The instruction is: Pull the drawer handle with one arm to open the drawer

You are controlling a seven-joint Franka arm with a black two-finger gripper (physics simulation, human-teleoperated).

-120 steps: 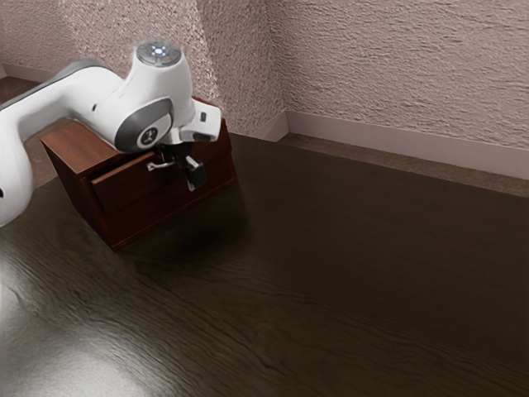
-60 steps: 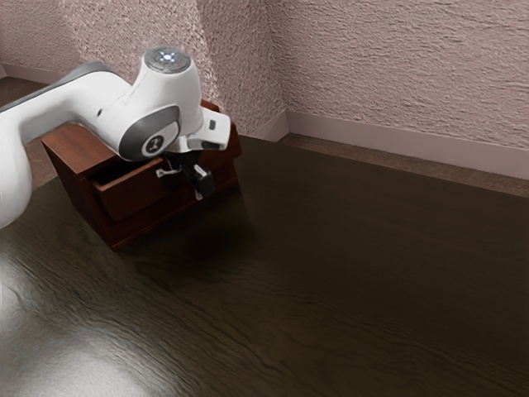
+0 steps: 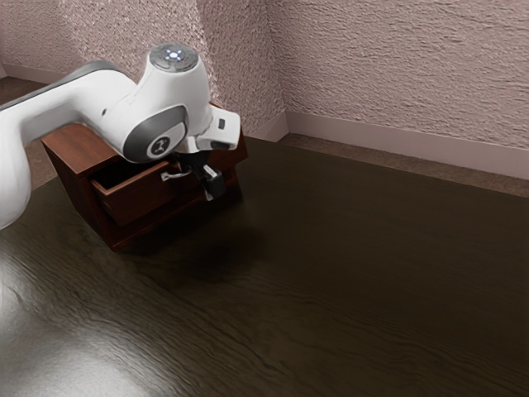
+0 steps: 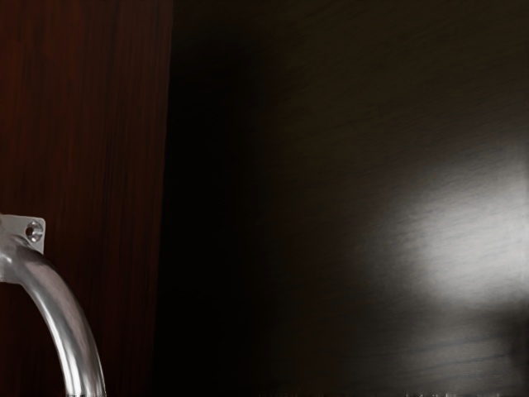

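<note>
1. Because the drawer [image 3: 139, 195] can only come straight out of the cabinet [image 3: 76, 150], the arm [image 3: 91, 95] reaches across the cabinet's top. It sets the claw [image 3: 212, 182] in front of the drawer's face, right at the handle [image 4: 66, 322]. From there the pull runs away from the cabinet toward the open middle of the worktop [image 3: 347, 281].
2. The claw has hold of the handle, because the drawer has slid further out along with the hand.
3. The cabinet stands near the worktop's far edge, close to the corner where the two walls [image 3: 397, 66] meet. It is turned at an angle, so the drawer's face looks out over the worktop.
4. The drawer is partly out: its face stands proud of the cabinet's front, and a dark gap shows behind its top edge. I judge it part-way open, with more travel likely left.
5. The drawer's face is reddish-brown wood with a fine straight grain. The handle is a bowed bar of bright, smooth metal, and the end that shows is fixed by a small plate with a screw. Such a round, polished bar will probably slip unless it is held squarely.
</note>
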